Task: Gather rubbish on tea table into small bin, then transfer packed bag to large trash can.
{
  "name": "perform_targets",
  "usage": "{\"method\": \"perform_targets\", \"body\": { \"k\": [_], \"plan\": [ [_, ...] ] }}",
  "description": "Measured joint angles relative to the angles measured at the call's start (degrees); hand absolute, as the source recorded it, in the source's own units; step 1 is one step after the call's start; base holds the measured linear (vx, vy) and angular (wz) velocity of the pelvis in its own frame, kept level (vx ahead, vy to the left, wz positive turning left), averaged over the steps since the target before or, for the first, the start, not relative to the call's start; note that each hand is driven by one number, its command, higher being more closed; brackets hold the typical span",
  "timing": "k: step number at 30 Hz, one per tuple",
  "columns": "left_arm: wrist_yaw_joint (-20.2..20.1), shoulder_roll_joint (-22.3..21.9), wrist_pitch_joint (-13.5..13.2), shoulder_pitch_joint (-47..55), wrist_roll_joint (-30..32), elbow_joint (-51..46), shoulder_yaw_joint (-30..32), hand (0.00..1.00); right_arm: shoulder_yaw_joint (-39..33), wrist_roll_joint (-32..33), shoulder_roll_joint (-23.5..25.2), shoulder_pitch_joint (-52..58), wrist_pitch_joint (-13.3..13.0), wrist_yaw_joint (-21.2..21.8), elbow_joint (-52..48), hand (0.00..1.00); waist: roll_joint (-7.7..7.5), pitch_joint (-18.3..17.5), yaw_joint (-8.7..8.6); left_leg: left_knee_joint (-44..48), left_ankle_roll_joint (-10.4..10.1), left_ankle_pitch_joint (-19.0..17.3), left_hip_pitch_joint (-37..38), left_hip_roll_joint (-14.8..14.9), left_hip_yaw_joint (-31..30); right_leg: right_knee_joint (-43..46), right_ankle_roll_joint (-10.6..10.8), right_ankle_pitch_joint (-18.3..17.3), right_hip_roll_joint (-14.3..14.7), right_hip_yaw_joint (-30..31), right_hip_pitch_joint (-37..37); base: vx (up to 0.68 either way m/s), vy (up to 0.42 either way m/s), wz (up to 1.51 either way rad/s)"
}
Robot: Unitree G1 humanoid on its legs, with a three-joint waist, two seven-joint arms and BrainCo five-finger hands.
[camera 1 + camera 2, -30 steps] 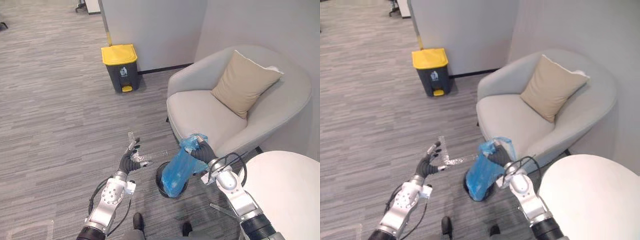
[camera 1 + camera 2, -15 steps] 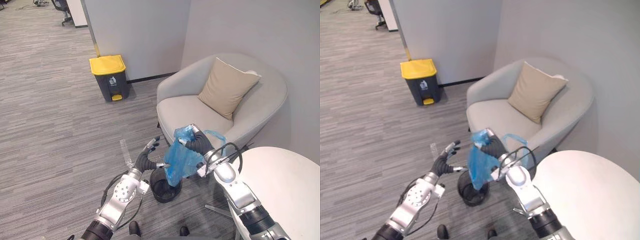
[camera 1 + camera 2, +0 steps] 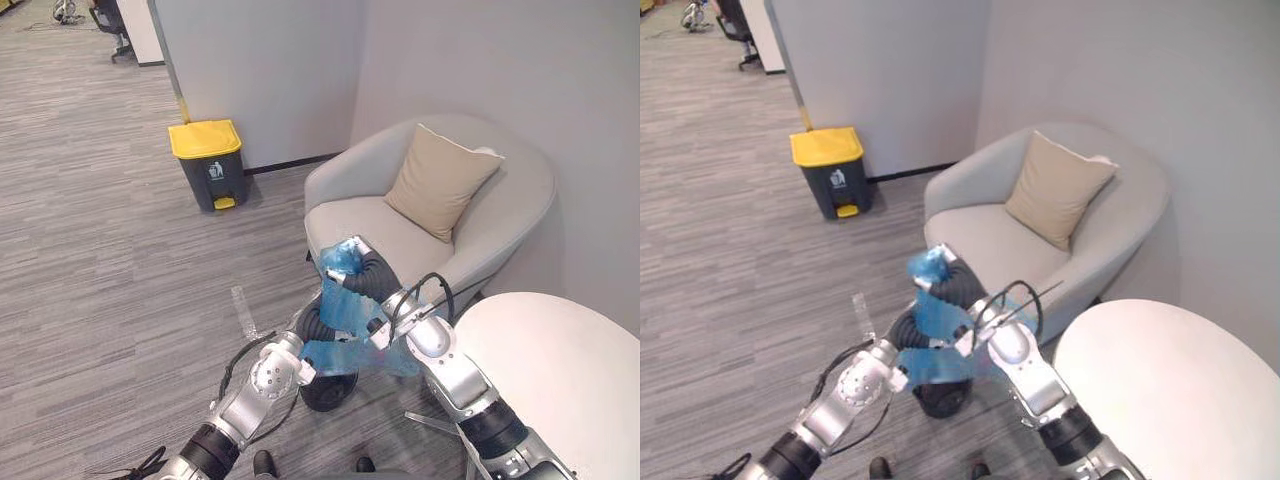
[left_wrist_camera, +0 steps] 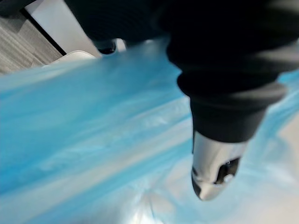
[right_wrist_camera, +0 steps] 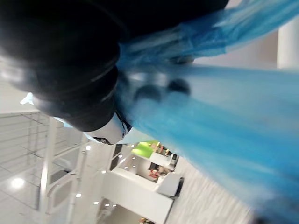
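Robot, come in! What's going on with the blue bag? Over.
Right hand shut on blue bag, at its top. Left hand against bag's side. Bag hangs above small bin. Armchair close behind, yellow-lidded trash can far off.
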Motion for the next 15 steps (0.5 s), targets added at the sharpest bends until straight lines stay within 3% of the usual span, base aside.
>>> {"method": "perform_targets", "body": {
  "k": [6, 7, 8, 15],
  "plan": [
    [-0.08, -2.58, -1.29, 4.62, 0.58, 4.45, -0.16, 0.0, 6.12, 2.11, 0.92, -0.91, 0.03, 0.93, -0.1, 1.0, -0.44, -0.29, 0.45, 0.0, -0.29, -0.21, 0.0, 0.13, -0.01, 0.13, -0.04, -0.09, 0.13, 0.22, -0.02, 0.0, 0.0, 0.0],
    [-0.03, -3.88, -0.42, 4.62, 2.39, 6.17, -0.14, 0.0, 7.54, 2.1, 1.32, -0.92, 0.25, 0.96, -0.1, 1.0, -0.46, -0.29, 0.9, -0.01, -0.31, -0.22, 0.0, 0.11, -0.06, 0.27, -0.04, -0.16, 0.13, 0.19, -0.05, 0.0, 0.0, 0.0],
    [0.01, -4.93, 0.42, 4.49, 3.23, 7.39, -0.09, 1.0, 8.55, 2.1, 2.14, -0.91, 0.53, 0.99, -0.1, 1.0, -0.46, -0.29, 1.21, -0.01, -0.31, -0.22, 0.0, 0.11, -0.09, 0.49, -0.06, -0.27, 0.13, 0.16, -0.14, 0.0, 0.0, 0.0],
    [2.4, -7.4, 2.06, -0.54, 4.12, 12.53, -0.22, 1.0, 9.13, 6.34, 5.79, -2.42, 1.7, 0.24, -0.06, 1.0, -0.78, -0.5, 1.36, -0.01, -0.34, -0.18, 0.0, 0.08, -0.16, 0.83, 0.01, -0.45, 0.1, 0.01, -0.3, 0.0, 0.0, 0.0]
  ]
}}
